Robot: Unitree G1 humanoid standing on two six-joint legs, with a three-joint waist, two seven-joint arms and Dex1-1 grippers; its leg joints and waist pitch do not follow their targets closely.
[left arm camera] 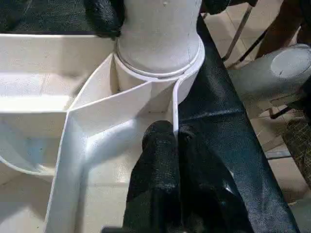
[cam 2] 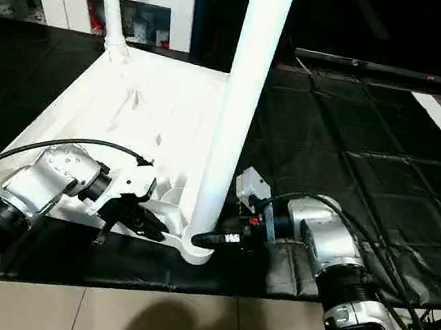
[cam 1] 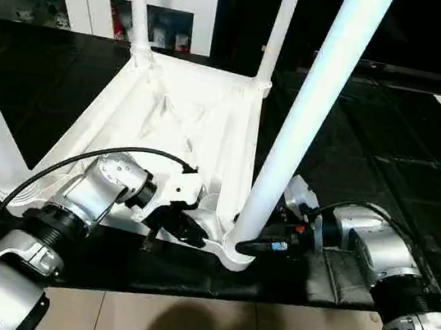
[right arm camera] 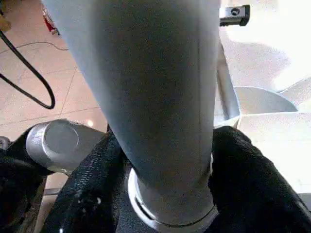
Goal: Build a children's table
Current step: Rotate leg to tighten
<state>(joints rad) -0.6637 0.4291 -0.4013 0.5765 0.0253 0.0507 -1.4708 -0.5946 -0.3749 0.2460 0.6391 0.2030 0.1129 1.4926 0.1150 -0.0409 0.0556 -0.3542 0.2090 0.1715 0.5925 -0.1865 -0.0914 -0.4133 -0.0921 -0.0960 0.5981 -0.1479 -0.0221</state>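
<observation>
The right gripper (cam 1: 263,243) is holding the base of the nearest leg (cam 1: 306,120), one black finger on each side just above the corner socket (cam 1: 238,255). The left gripper (left arm camera: 172,141) is pinching, with its fingers pressed together, the thin side wall of the tabletop (cam 1: 186,118) beside that socket. The tabletop is lying ribbed side up on the black table (cam 1: 388,157), with the other legs (cam 1: 138,3) standing upright in its corners.
</observation>
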